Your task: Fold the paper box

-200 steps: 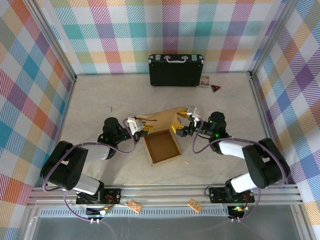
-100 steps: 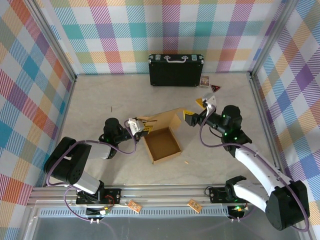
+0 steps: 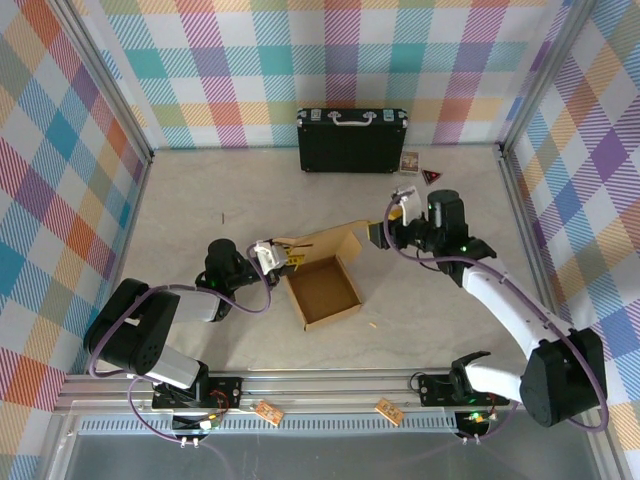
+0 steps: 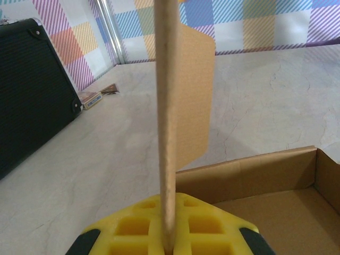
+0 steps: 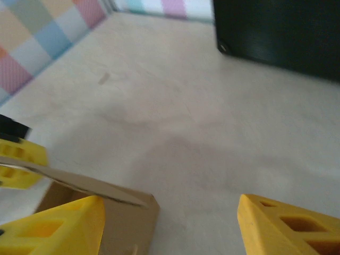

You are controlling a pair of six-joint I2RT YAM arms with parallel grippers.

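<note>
Right gripper [image 3: 388,226] has drawn back from the right end of the flap [image 3: 322,243], where it sat a second ago. It now hangs just off that end, at about 2 o'clock from the box [image 3: 327,292], and its arm is stretched out along the right side of the table [image 3: 200,200] rather than coiled near its base. Its yellow fingers [image 5: 58,226] are spread wide with nothing between them, and the flap's corner lies beside the left one. The box has not shifted: it sits open at mid-table, with its flap raised along the 12 o'clock side. Left gripper [image 3: 278,256], at 10 o'clock from the box, stays pressed together on the flap's left end, and the cardboard stands edge-on between its pads [image 4: 133,228]. The black case [image 3: 351,140] stands at 12 o'clock against the back wall, well apart.
</note>
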